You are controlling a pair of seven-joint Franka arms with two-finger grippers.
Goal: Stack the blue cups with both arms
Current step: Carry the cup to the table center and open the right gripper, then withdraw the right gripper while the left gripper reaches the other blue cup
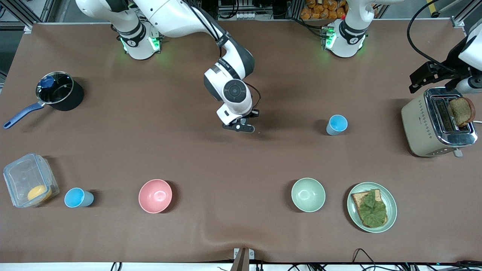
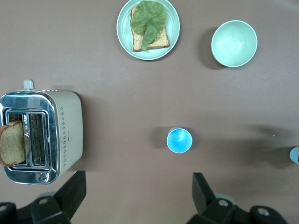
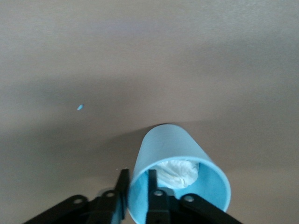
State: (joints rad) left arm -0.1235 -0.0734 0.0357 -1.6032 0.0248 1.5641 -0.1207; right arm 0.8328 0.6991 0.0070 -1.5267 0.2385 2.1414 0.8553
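My right gripper (image 1: 238, 126) is low over the middle of the table. In the right wrist view it (image 3: 138, 178) is opening at the rim of a light-blue cup (image 3: 174, 154) with a whitish inside, one finger inside and one outside. That cup is hidden under the wrist in the front view. A second blue cup (image 1: 336, 124) stands upright toward the left arm's end, also in the left wrist view (image 2: 179, 140). A third blue cup (image 1: 78, 197) stands beside the clear container. My left gripper (image 1: 423, 78) hangs open and empty (image 2: 138, 186) above the toaster.
A toaster (image 1: 438, 122) with a bread slice stands at the left arm's end. A plate (image 1: 391, 205) with toast and lettuce, a pale green bowl (image 1: 308, 194) and a pink bowl (image 1: 155, 195) lie nearer the camera. A pot (image 1: 60, 92) and a clear container (image 1: 28, 180) sit at the right arm's end.
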